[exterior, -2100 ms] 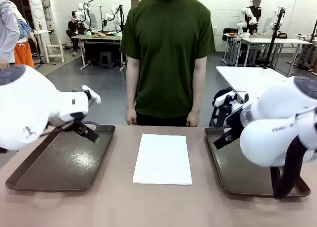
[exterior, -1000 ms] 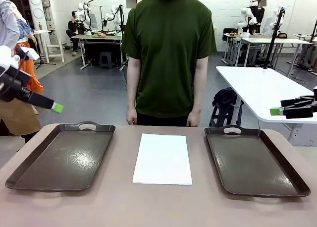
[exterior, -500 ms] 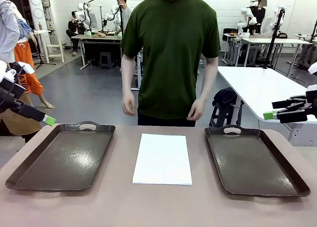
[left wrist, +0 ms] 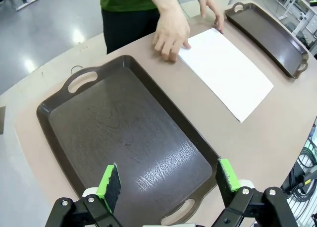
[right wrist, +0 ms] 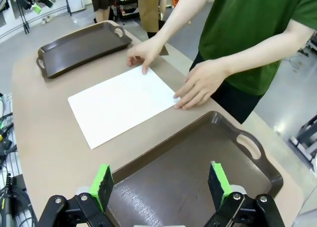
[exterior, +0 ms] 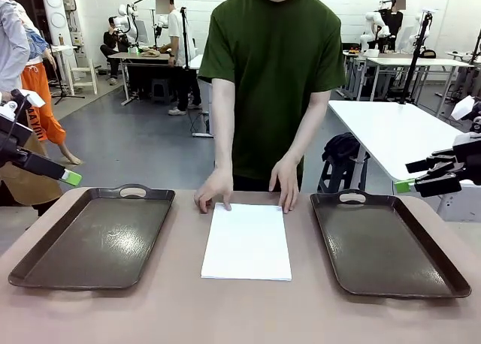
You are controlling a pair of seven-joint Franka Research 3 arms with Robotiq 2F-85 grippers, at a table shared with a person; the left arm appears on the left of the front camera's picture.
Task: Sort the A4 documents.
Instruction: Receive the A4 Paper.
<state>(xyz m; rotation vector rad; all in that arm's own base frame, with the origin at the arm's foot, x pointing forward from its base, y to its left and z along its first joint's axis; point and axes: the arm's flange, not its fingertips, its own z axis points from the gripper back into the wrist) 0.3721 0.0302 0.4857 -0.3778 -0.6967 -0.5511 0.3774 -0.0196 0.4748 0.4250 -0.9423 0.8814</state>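
The A4 documents (exterior: 246, 241) lie as a white stack in the middle of the table, between two dark brown trays. A person in a green shirt rests both hands (exterior: 214, 196) on the stack's far edge. My left gripper (exterior: 69, 177) hovers open above the near left part of the left tray (exterior: 90, 242). Its wrist view shows that tray (left wrist: 124, 138) below the open gripper (left wrist: 168, 180), with the documents (left wrist: 225, 71) beyond. My right gripper (exterior: 412, 176) hangs open above the right tray's (exterior: 383, 242) far right side. Between its green pads (right wrist: 103, 183) nothing is held, and the documents (right wrist: 121, 103) lie past the tray (right wrist: 198, 157).
Both trays are bare inside, with handles at their far and near ends. A white table (exterior: 391, 134) stands behind on the right. Other people and tables are far back in the room.
The person has leaned in and put both hands down on the far edge of the documents. Both grippers have risen and stay open.
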